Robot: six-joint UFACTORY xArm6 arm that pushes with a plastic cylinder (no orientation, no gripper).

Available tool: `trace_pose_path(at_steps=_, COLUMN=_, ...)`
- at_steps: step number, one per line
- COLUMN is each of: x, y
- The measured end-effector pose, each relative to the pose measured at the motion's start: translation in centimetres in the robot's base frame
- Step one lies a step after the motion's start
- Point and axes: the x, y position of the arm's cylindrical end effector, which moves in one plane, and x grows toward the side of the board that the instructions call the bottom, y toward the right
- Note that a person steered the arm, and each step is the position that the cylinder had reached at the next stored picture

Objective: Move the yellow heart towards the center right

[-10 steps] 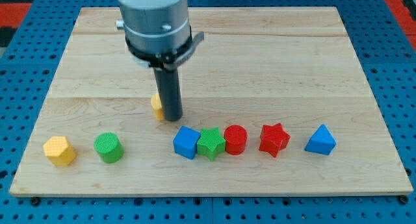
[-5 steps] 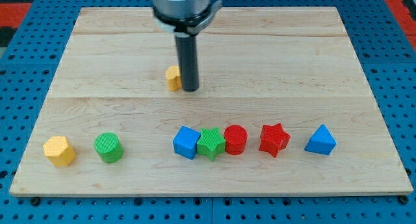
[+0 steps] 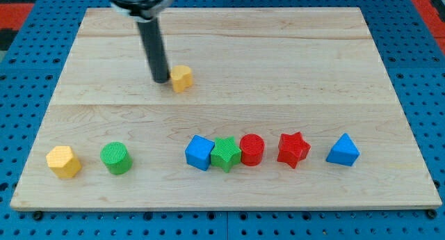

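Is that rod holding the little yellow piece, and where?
Nothing is held. My tip only stands beside the yellow heart, at its left side in the view.

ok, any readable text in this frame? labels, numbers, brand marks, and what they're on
None: no words, numbers, logos or signs show anywhere.
Wooden board: bare grain only.
Blocks, including the yellow heart: plain colour, ribbed surfaces, no marks.
Dark rod, ending in my tip just to the view's left of the heart: unmarked.
Blue perforated surface: holes only.
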Motion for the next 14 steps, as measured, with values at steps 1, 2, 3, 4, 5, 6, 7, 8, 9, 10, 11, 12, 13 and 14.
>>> trace_pose_path(at_steps=1, x=0.2, y=4.5)
trace_pose_path(at_steps=2, x=0.2, y=8.1)
trace_pose_path(at_steps=3, x=0.2, y=9.1)
trace_pose_path(at_steps=4, x=0.7, y=9.1)
trace_pose_path(at_steps=5, x=1.7, y=9.1)
trace_pose_path(at_steps=6, x=2.5, y=13.3)
trace_pose_path(at_steps=7, x=2.2, y=21.0)
trace_pose_path(at_steps=8, x=1.1, y=27.5)
trace_pose_path(at_steps=9, x=1.4, y=26.9)
trace_pose_path(at_steps=10, x=4.2, y=24.3)
trace_pose_path(at_steps=11, x=1.4, y=20.3)
trace_pose_path(at_steps=12, x=-1.9, y=19.0)
trace_pose_path(at_steps=13, x=-1.3, y=23.6)
trace_pose_path(at_steps=14, x=-0.5, y=21.9)
